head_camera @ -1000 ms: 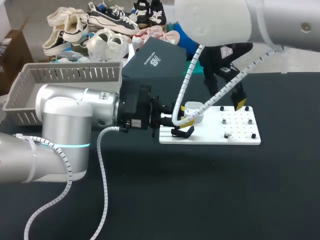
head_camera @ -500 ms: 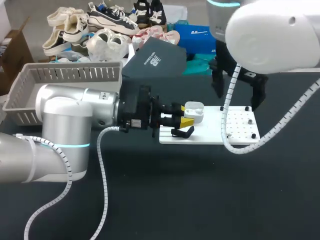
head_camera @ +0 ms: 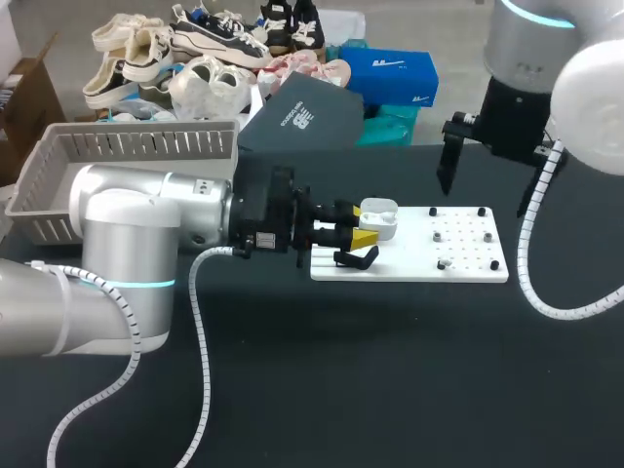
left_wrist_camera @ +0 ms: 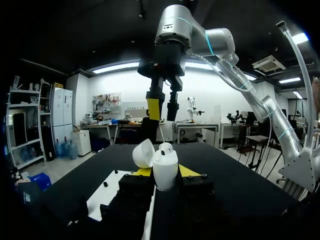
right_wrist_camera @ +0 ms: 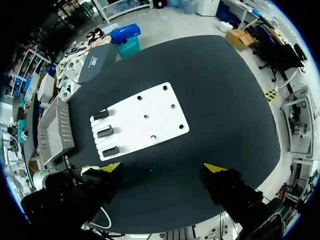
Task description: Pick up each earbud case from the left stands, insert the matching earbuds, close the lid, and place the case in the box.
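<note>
white earbud case (head_camera: 378,216) is sitting clamped in the left gripper (head_camera: 356,239), yellow tips pressing it from both sides, held just over the left end of the white board (head_camera: 468,265). lid (left_wrist_camera: 143,152) is standing open, tipped away from the body.

what's changed: a second ago the right gripper (head_camera: 487,183) was above the board, nearer the case. now it's pulling off toward the board's far right corner, well apart from the case, fingers spread wide and carrying nothing. the left arm isn't moving at all.

reading that as an insertion just finished. the left wrist view is showing one earbud (left_wrist_camera: 165,147) seated at the case mouth (can't tell if a second one is in there). so either another bud is coming next, or the lid is – it's not shut yet.

around it:
- black stands (right_wrist_camera: 105,132) are lining the board's left edge, right under the case, so clearance is tight if the left arm drops
- grey basket (head_camera: 117,146) is sitting off to the left behind the left arm – drop spot, i'd guess
- dark box (head_camera: 302,117) is lying behind the board
- right arm's white coiled cable (head_camera: 531,283) is hanging beside the board's right end and could snag there on the way back in
</note>
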Action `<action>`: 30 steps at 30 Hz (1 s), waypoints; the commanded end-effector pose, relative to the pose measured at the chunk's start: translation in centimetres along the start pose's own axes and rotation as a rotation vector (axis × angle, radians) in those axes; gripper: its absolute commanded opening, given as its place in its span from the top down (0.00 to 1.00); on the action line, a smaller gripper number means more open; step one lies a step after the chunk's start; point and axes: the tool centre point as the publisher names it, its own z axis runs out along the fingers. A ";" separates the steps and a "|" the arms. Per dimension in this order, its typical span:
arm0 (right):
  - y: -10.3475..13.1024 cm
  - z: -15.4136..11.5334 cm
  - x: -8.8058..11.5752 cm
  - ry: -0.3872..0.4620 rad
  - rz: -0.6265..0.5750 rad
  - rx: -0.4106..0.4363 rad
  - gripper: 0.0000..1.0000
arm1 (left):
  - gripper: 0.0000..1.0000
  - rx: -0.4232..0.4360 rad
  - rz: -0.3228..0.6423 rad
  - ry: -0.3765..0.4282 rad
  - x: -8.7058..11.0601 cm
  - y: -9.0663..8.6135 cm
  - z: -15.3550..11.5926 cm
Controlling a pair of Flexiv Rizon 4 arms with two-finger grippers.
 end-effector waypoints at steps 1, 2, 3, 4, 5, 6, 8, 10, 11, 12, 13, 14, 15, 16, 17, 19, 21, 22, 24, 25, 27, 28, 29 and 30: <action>-0.5 0.4 -0.4 0.011 -0.041 -0.225 0.00 | 1.00 -0.003 0.001 0.000 0.0 -0.1 0.0; -0.4 0.6 -0.6 0.012 -0.053 -0.214 0.00 | 1.00 -0.003 0.001 0.000 0.0 -0.1 0.0; -0.3 0.8 -0.6 0.011 -0.068 -0.203 0.00 | 1.00 -0.003 0.001 0.000 0.0 -0.1 0.0; -0.3 0.8 -0.6 0.011 -0.074 -0.202 0.00 | 1.00 -0.003 0.001 0.000 0.0 -0.1 0.0; -0.2 1.1 -0.6 0.009 -0.095 -0.195 0.00 | 1.00 -0.003 0.001 0.000 0.0 -0.1 0.0; -0.2 1.2 -0.6 0.009 -0.109 -0.189 0.00 | 1.00 -0.003 0.001 0.000 0.0 -0.1 0.0; -0.3 1.5 -0.7 0.002 -0.124 -0.181 0.00 | 1.00 -0.003 0.001 0.000 0.0 -0.1 0.0; -0.4 1.7 -0.7 -0.004 -0.147 -0.168 0.00 | 1.00 -0.003 0.001 0.000 0.0 -0.1 0.0; -0.4 2.0 -0.7 -0.019 -0.167 -0.150 0.00 | 1.00 -0.003 0.001 0.000 0.0 -0.1 0.0; -0.3 2.2 -0.7 -0.029 -0.176 -0.134 0.00 | 1.00 -0.003 0.001 0.000 0.0 -0.1 0.0; -0.3 2.4 -0.7 -0.033 -0.189 -0.117 0.00 | 1.00 -0.003 0.001 0.000 0.0 -0.1 0.0; -0.2 2.7 -0.7 -0.046 -0.201 -0.096 0.00 | 1.00 -0.003 0.001 0.000 0.0 -0.1 0.0; -0.1 2.8 -0.7 -0.052 -0.207 -0.086 0.00 | 1.00 -0.003 0.001 0.000 0.0 -0.1 0.0; -0.1 2.9 -0.6 -0.057 -0.213 -0.076 0.00 | 1.00 -0.003 0.001 0.000 0.0 -0.1 0.0; 0.0 3.1 -0.6 -0.069 -0.220 -0.059 0.00 | 1.00 -0.003 0.001 0.000 0.0 -0.1 0.0; 0.0 3.6 -0.5 -0.089 -0.239 -0.030 0.00 | 1.00 -0.003 0.001 0.000 0.0 -0.1 0.0; 0.0 4.0 -0.5 -0.103 -0.249 -0.017 0.00 | 1.00 -0.003 0.001 0.000 0.0 -0.1 0.0; 0.0 4.2 -0.5 -0.106 -0.251 -0.016 0.00 | 1.00 -0.003 0.001 0.000 0.0 -0.1 0.0; -0.2 4.8 -0.7 -0.112 -0.240 -0.024 0.00 | 1.00 -0.003 0.001 0.000 0.0 -0.1 0.0; -0.3 5.0 -0.8 -0.110 -0.234 -0.033 0.00 | 1.00 -0.003 0.001 0.000 0.0 -0.1 0.0; -0.3 5.7 -0.8 -0.102 -0.226 -0.038 0.00 | 1.00 -0.003 0.001 0.000 0.0 -0.1 0.0; -0.2 6.3 -0.6 -0.100 -0.221 -0.027 0.00 | 1.00 -0.003 0.001 0.000 0.0 -0.1 0.0; -0.1 6.8 -0.5 -0.100 -0.217 -0.012 0.00 | 1.00 -0.003 0.001 0.000 0.0 -0.1 0.0; 0.1 7.2 -0.4 -0.098 -0.209 0.002 0.00 | 1.00 -0.003 0.001 0.000 0.0 -0.1 0.0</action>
